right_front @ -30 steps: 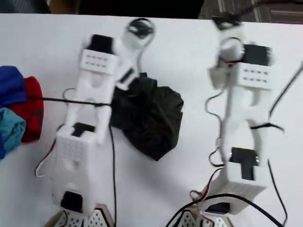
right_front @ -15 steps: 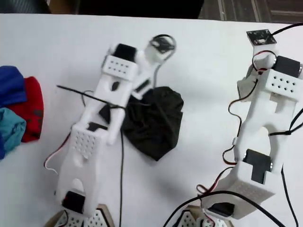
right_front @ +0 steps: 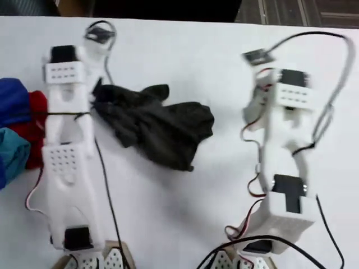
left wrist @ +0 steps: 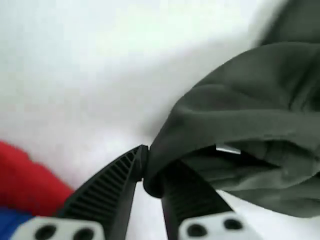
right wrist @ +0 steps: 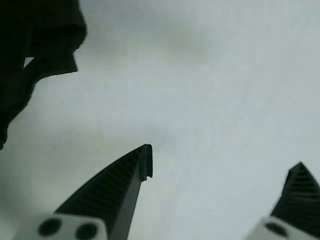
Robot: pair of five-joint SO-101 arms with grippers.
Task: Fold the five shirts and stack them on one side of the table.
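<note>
Black ribbed pincer fingers (left wrist: 112, 185), left arm. The left pincer (left wrist: 152, 174) is pressed together on a rolled edge of the dark shirt (left wrist: 240, 115). The cloth wraps over one finger and bulges out just past the tips. A small pale tag (left wrist: 228, 149) shows in a fold of the shirt close to the grip.

Behind the pinched edge lies bare white bench (left wrist: 90, 65). The red shirt (left wrist: 27, 172) and a strip of the blue shirt (left wrist: 10, 220) sit beside the left pincer, apart from the dark one.

High view: the left arm (right_front: 64, 151) lies along the left side of the bench, with its wrist at the corner of the dark shirt nearest the far-left. From there the shirt trails out crumpled toward the middle of the bench, unfolded, and it lies between the two arms. The blue, red and teal shirt (right_front: 12, 152) are bunched together at the left edge, just beside the left arm. The blue one is on top toward the far side and the teal one is nearer the arm bases. I cannot tell whether any of them is folded.

The right pincer (right wrist: 222, 160) is spread wide with nothing between its fingers, over bare bench. A dark edge of the shirt is off to one side of it, not touching. The right arm (right_front: 283, 140) stands on the right side of the bench, well apart from the shirt pile.
</note>
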